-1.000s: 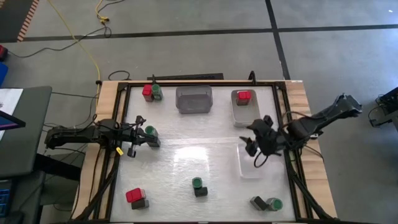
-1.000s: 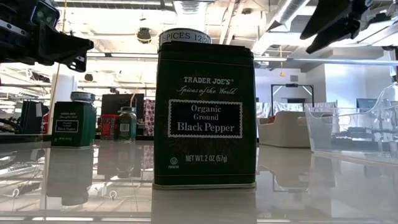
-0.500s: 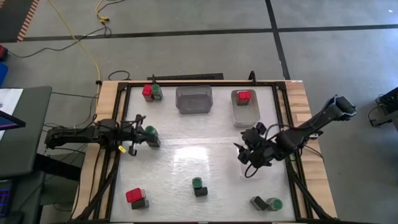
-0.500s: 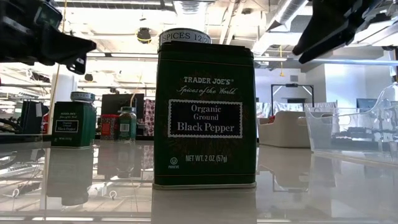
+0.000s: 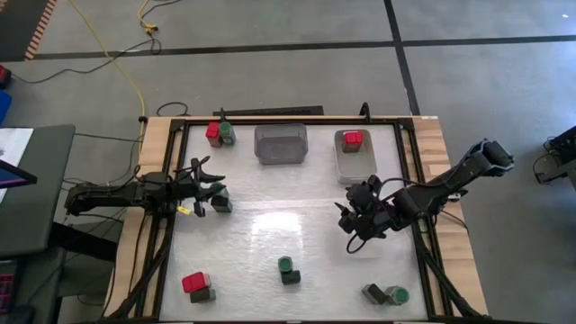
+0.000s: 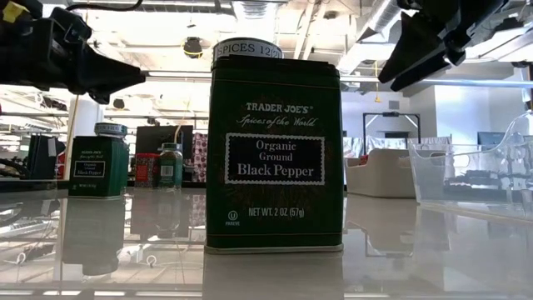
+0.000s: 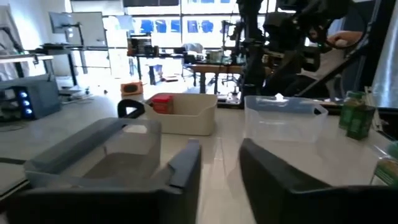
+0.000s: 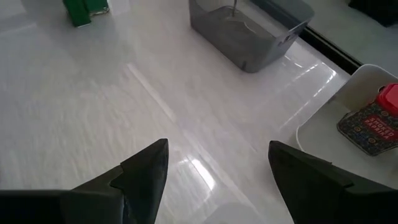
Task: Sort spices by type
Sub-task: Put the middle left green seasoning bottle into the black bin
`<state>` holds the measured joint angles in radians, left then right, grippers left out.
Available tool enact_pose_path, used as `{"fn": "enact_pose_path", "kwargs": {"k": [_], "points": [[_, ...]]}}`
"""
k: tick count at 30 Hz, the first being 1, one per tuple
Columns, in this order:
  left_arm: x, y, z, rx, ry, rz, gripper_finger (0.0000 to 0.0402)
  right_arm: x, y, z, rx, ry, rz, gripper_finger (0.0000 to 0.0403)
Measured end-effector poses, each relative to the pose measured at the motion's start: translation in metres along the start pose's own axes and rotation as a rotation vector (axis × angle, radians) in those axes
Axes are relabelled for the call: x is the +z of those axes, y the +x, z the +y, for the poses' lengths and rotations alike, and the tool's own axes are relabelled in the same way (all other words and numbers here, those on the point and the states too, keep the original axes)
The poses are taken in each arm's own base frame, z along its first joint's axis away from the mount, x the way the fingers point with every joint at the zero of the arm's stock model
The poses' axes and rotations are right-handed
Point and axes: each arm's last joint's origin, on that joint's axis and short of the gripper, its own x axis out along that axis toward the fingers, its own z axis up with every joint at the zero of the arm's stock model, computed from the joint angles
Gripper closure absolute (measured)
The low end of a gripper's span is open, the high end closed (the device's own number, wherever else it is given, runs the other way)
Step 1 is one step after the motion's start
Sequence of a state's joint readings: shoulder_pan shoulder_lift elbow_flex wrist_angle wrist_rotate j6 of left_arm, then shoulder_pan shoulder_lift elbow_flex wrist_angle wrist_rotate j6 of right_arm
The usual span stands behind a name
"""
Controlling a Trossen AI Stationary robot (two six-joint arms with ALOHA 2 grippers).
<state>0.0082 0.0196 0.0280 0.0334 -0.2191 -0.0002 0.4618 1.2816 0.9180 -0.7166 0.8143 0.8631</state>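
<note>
we are mid-sort, with most spices still scattered across the table [image 5: 270, 225]. one red-topped box [image 5: 353, 139] already sits in the white tray [image 5: 355, 166] at the upper right of the overhead frame, and the grey tray [image 5: 280, 144] at the upper middle looks empty.

the left claw [image 5: 209, 184] sits at the middle left of the overhead frame, right at a green-lidded jar [image 5: 219, 200] paired with a dark block. in its own wrist view the two dark fingers [image 7: 186, 165] stand a little apart with nothing between them, so we read it as open and not holding the jar. whether it is touching the jar we cannot tell.

the right claw [image 5: 353, 220] hovers over the clear tray [image 5: 364, 243] at the middle right. its fingers [image 8: 146, 171] are spread wide over bare table, with nothing between them.

the rest of the spices lie well apart: a red-and-green pair [image 5: 220, 133] at the upper left, a red box on a dark block [image 5: 198, 286] at the lower left, a green jar with a black tin [image 5: 287, 269] at the lower middle, and another dark block with a green jar [image 5: 387, 293] at the lower right.

our guess is that the step in hand is picking the next container. the next move calls for the left claw to settle around the green-lidded jar and close, or for the right claw to reach down to the lower-right pair, keeping clear of the neighbouring block.
</note>
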Motion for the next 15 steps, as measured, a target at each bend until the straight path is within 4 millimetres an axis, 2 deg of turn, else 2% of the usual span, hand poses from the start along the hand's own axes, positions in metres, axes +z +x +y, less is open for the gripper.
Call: {"fn": "enact_pose_path", "kwargs": {"k": [7,10,15], "points": [[-0.0001,0.0000,0.0006,0.021,-0.003,0.002,0.0159,-0.0001,-0.0001,0.0000,0.000,-0.008,0.001,0.0097],[-0.0001,0.0000,0.0006,0.021,0.000,0.002,0.0139,-0.0001,-0.0001,0.0000,0.000,-0.008,0.000,0.0097],[0.0064,-0.0008,0.0005,0.012,-0.099,-0.030,0.0136,-0.0005,-0.0006,0.0004,0.003,-0.010,0.000,0.0097]]}}
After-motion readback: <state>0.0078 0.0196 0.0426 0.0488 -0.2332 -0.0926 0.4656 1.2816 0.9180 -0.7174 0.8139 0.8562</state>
